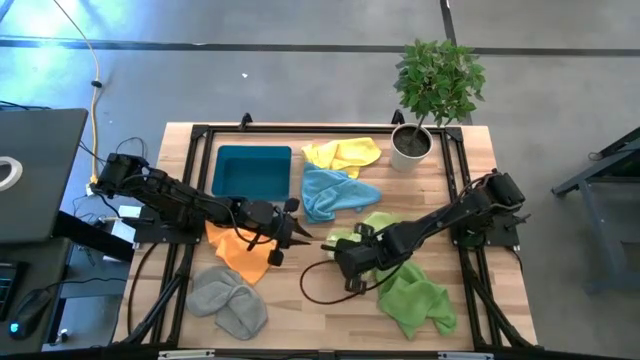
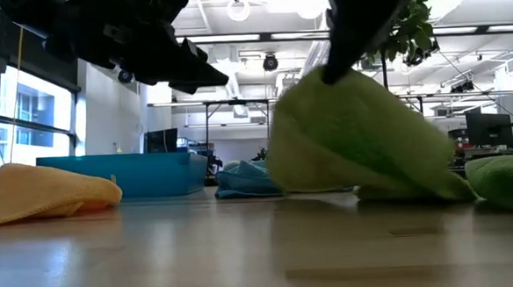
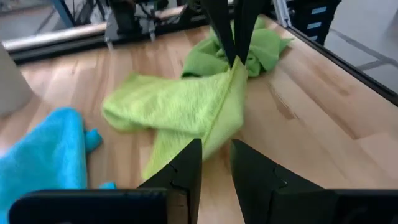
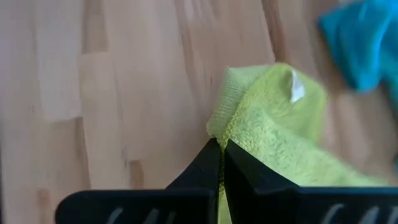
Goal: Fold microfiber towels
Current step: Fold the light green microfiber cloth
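The light green towel (image 1: 378, 222) lies near the table's middle, one end raised by my right gripper (image 4: 221, 152), which is shut on it. My left gripper (image 3: 216, 168) stands open a little to the towel's left, above the table, with nothing between its fingers. An orange towel (image 1: 240, 250) lies under the left arm and a grey one (image 1: 228, 300) near the front left. The brighter green towel (image 1: 415, 300) is bunched at the front right. Yellow (image 1: 345, 155) and light blue (image 1: 335, 190) towels lie farther back. My right gripper pinches a folded edge of the light green towel (image 4: 233, 134) between its two fingers (image 3: 235, 43). The fingers slant down from above. The towel hangs below them like a tent (image 2: 352, 130), and its lower part (image 3: 174, 106) is spread on the table.
A dark teal tray (image 1: 252, 170) stands at the back left, and a potted plant (image 1: 412, 145) at the back right corner. A black cable loop (image 1: 318, 285) hangs from my right arm above the wood. Bare wood shows at the front middle.
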### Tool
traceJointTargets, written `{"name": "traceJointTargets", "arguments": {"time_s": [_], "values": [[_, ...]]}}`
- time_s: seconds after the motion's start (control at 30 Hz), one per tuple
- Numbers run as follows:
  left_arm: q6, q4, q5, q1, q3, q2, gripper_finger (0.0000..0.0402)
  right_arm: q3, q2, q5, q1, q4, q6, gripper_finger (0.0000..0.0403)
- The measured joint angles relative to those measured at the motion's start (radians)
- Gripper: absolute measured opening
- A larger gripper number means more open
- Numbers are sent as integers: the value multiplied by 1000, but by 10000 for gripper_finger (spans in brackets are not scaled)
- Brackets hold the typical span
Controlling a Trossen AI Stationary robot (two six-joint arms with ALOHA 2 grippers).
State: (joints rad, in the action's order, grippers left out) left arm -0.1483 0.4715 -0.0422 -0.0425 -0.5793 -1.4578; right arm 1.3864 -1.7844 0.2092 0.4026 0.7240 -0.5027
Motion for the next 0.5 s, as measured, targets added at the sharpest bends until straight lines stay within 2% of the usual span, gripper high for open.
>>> {"name": "traceJointTargets", "arguments": {"time_s": [0.2, 0.43, 0.5], "values": [[-46, 64, 0, 0, 0, 0, 79, 44, 0, 83, -6, -3, 303, 0], [-65, 121, -113, 0, 0, 0, 127, 54, 0, 160, -39, -32, 563, 0], [-65, 143, -109, 0, 0, 0, 141, 54, 0, 160, -56, -60, 607, 0]]}}
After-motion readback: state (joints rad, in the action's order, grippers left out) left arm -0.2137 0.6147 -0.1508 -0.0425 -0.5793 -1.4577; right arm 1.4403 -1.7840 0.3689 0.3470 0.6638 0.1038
